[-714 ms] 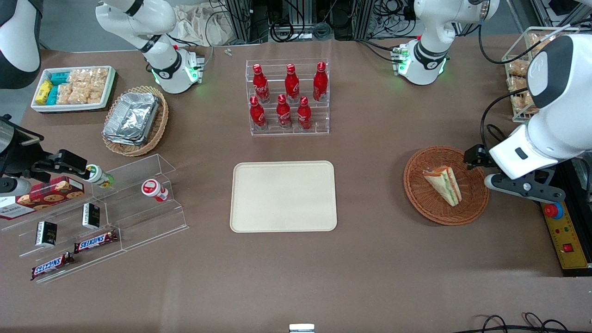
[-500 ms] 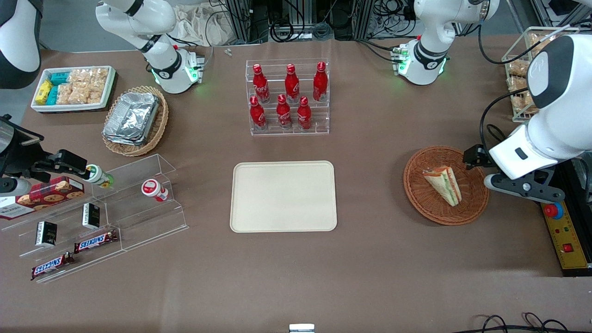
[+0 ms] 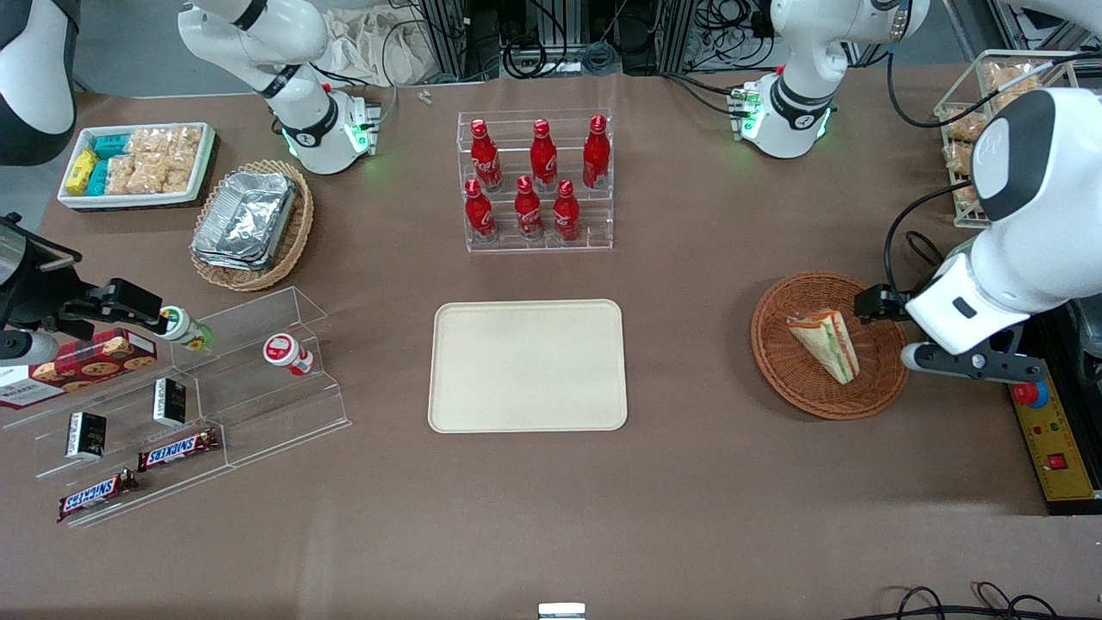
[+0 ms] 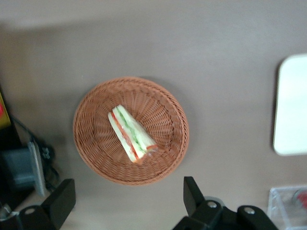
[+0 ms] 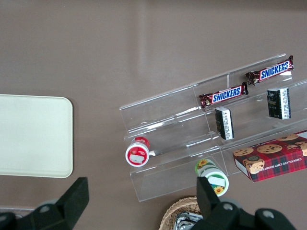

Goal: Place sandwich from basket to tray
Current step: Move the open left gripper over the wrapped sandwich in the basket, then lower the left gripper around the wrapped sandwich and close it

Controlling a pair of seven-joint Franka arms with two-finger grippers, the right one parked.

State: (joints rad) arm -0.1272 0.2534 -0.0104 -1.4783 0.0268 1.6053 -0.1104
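A: Status on the left arm's hand (image 4: 127,203)?

B: Black fingers (image 4: 60,203) spread wide, nothing between them. It hovers above the round reddish-brown wicker basket (image 3: 779,366), at the rim toward the working arm's end of the brown counter (image 3: 689,482). Not touching the basket.

A: Change from 0.7 s ago?

B: Small one. The arm has shifted a little toward the basket; its black wrist block now overlaps the rim slightly more in the front view. White upper link sits lower and closer in too.

A: Sandwich?

B: Triangular clear-wrapped sandwich (image 3: 825,343) with pale bread and green and red-orange filling stripes lies in the basket, roughly mid-bowl, same pose as before. The wrist view shows it (image 4: 130,133) lying flat on the weave (image 4: 163,110), striped cut edge up.

A: Tray?

B: Flat cream-beige rectangular tray (image 3: 528,366) is mid-counter, well apart from the basket, toward the parked arm's end from it. Nothing on it. Unmoved.

A: Anything else shifted?

B: No. The clear rack of red bottles (image 3: 534,181), farther from the front camera than the tray, is unchanged.
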